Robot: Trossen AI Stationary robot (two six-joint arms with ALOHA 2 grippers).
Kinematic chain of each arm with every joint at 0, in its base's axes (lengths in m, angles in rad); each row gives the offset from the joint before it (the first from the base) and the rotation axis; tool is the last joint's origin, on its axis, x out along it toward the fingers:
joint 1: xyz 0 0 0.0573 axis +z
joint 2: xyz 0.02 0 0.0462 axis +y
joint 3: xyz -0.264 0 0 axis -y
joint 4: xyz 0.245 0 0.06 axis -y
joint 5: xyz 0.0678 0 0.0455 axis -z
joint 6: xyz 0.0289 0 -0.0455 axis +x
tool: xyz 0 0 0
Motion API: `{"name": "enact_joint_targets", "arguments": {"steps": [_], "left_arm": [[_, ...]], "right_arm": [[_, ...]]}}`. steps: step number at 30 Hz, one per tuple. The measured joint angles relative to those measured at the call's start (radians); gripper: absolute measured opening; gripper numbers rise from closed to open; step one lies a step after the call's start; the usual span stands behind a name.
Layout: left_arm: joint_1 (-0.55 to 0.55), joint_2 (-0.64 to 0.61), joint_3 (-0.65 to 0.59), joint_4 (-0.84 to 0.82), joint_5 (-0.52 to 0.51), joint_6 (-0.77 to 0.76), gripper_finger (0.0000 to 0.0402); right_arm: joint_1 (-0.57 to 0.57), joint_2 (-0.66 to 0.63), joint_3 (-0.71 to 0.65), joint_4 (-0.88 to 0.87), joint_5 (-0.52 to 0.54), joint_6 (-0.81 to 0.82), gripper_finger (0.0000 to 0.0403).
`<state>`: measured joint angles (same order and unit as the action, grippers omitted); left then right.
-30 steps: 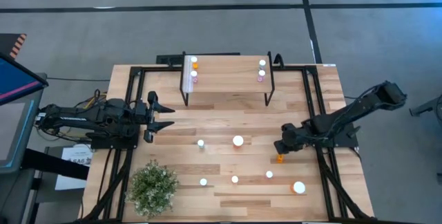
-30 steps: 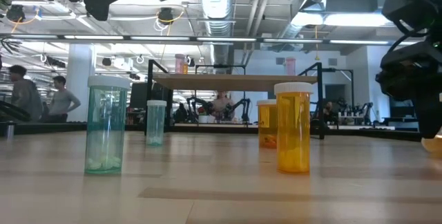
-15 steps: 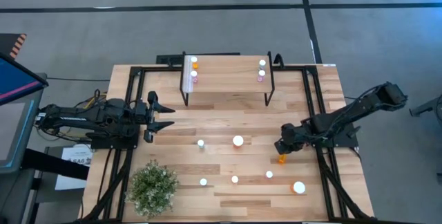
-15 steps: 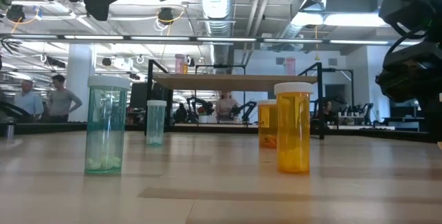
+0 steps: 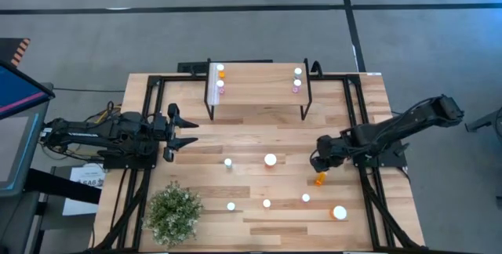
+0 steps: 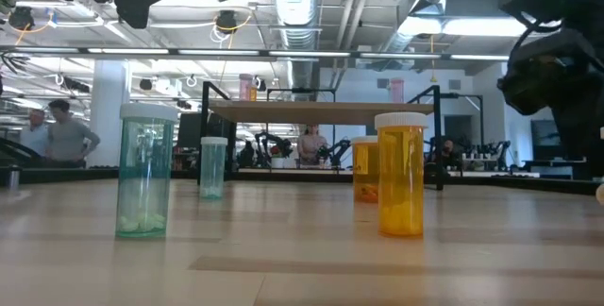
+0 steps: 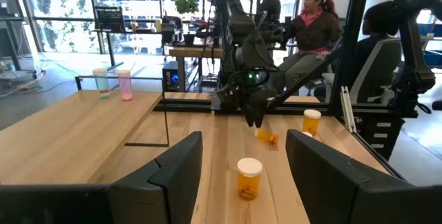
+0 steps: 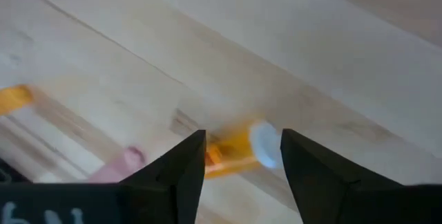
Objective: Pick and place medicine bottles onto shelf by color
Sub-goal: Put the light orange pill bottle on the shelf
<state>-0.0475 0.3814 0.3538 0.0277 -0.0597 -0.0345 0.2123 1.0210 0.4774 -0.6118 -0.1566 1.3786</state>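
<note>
Behind the table people sit at desks in an open workshop, while the wooden tabletop (image 5: 259, 136) carries scattered medicine bottles. A small orange bottle (image 5: 319, 179) lies on its side just beside the right gripper (image 5: 317, 165), which hangs over it with fingers parted and, as far as I can tell, nothing between them. To do this well, I'd come down square across the bottle's body so it can't roll, then close. Its place is the shelf (image 5: 259, 85) at the table's far side. The left gripper (image 5: 190, 132) waits open at the left edge.
</note>
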Motion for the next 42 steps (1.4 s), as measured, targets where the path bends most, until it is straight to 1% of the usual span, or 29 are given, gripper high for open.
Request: {"name": "enact_joint_targets", "arguments": {"steps": [3, 6, 9, 12, 16, 20, 24, 28, 33, 38, 42], "left_arm": [[0.0, 0.0, 0.0, 0.0, 0.0, 0.0, 0.0199], [0.0, 0.0, 0.0, 0.0, 0.0, -0.002, 0.0199], [0.0, 0.0, 0.0, 0.0, 0.0, -0.004, 0.0199], [0.0, 0.0, 0.0, 0.0, 0.0, -0.004, 0.0199], [0.0, 0.0, 0.0, 0.0, 0.0, -0.004, 0.0199], [0.0, 0.0, 0.0, 0.0, 0.0, -0.01, 0.0199], [0.0, 0.0, 0.0, 0.0, 0.0, -0.011, 0.0199], [0.0, 0.0, 0.0, 0.0, 0.0, -0.011, 0.0199], [0.0, 0.0, 0.0, 0.0, 0.0, -0.011, 0.0199], [0.0, 0.001, 0.0, 0.0, 0.0, -0.01, 0.0199], [0.0, 0.001, 0.0, 0.0, 0.0, -0.009, 0.0199]], "right_arm": [[0.014, 0.0, 0.03, -0.112, 0.0, 0.018, 0.022], [0.047, 0.0, 0.034, -0.138, -0.011, 0.083, 0.0223], [0.096, 0.0, 0.034, -0.106, -0.027, 0.161, 0.0223], [0.138, 0.0, 0.034, -0.01, -0.024, 0.219, 0.0223], [0.162, 0.0, 0.033, 0.02, 0.016, 0.264, 0.0224], [0.187, 0.0, -0.01, 0.043, 0.02, 0.323, 0.0224], [0.206, 0.0, -0.046, 0.12, 0.02, 0.363, 0.0224], [0.206, 0.0, -0.091, 0.213, 0.022, 0.378, 0.0224], [0.179, 0.0, -0.131, 0.229, 0.025, 0.385, 0.0224], [0.122, 0.0, -0.155, 0.232, 0.027, 0.341, 0.0223], [0.072, 0.0, -0.155, 0.234, 0.021, 0.27, 0.0223]]}}
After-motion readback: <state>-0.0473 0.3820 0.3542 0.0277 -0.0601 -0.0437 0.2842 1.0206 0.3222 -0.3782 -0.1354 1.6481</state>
